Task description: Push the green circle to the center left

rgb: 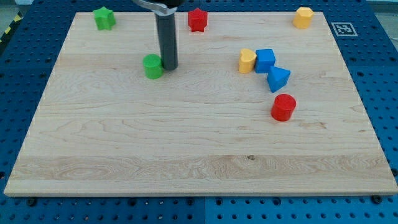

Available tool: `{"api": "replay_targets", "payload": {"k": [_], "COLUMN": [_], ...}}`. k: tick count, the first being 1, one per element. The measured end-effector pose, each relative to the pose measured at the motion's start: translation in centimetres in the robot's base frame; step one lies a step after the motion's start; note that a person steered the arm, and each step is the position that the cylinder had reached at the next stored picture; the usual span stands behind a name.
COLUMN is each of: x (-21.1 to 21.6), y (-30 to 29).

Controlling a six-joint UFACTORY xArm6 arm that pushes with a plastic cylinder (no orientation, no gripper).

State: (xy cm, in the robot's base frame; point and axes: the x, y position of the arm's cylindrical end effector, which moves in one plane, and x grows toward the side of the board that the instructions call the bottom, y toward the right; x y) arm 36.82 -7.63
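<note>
The green circle [152,66] is a short green cylinder on the wooden board [186,137], upper left of the middle. My tip [168,66] stands right against the circle's right side, touching or nearly touching it. The dark rod rises straight up from there to the view's top.
A green star block [104,18] sits at the top left. A red star block [198,19] is at top centre, a yellow block [303,17] at top right. Right of centre are a yellow block [247,61], a blue cube [265,60], a blue triangle [278,78] and a red cylinder [283,107].
</note>
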Motion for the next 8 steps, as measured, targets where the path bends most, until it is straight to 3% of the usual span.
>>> {"api": "replay_targets", "payload": {"k": [1,4,6,7,8], "x": [0.1,1.9,1.9,2.0,4.4], "y": [-2.8,-2.6,-9.2,-8.8,-4.5]}}
